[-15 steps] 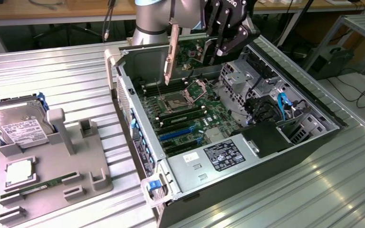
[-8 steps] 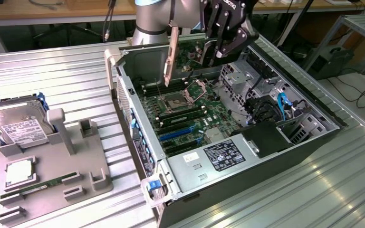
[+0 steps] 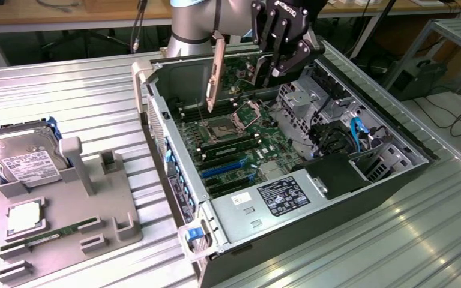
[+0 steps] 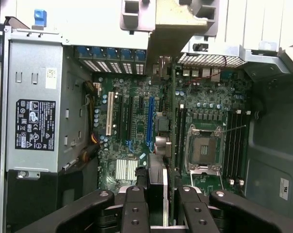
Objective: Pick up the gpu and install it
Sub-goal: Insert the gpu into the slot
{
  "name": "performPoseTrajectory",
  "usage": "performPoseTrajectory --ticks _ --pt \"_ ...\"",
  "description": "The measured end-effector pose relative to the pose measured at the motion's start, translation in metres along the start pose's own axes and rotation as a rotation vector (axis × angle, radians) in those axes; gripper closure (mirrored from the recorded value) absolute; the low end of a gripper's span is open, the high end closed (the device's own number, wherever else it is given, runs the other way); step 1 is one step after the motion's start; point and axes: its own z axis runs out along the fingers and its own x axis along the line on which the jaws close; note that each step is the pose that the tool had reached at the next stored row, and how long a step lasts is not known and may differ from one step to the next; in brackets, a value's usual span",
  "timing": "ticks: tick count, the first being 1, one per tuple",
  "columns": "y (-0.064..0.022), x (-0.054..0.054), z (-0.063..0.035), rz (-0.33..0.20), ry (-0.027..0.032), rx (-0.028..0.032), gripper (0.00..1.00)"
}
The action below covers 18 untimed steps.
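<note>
So the open PC case (image 3: 374, 180) lies on its side, and the gripper (image 3: 283, 60) hangs over the motherboard (image 3: 239, 141), pinching the gpu (image 3: 214, 72) edge-on. Looks light, stiff and fragile, so edge grips seem safest, never the chips.

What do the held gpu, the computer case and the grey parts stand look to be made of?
gpu: circuit board, seen nearly edge-on, green on the face that shows; material hard to judge.
Computer case: sheet metal, dull grey, with folded edges and punched holes.
Grey parts stand: probably plastic, matte and moulded-looking.
Gripper: black, likely metal or hard plastic.
</note>
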Motion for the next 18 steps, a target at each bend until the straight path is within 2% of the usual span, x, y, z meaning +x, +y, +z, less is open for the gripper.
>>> performPoseTrajectory --ticks 18 --pt "-0.0002 0.0001 0.0045 0.000 0.0000 0.0000 0.72"
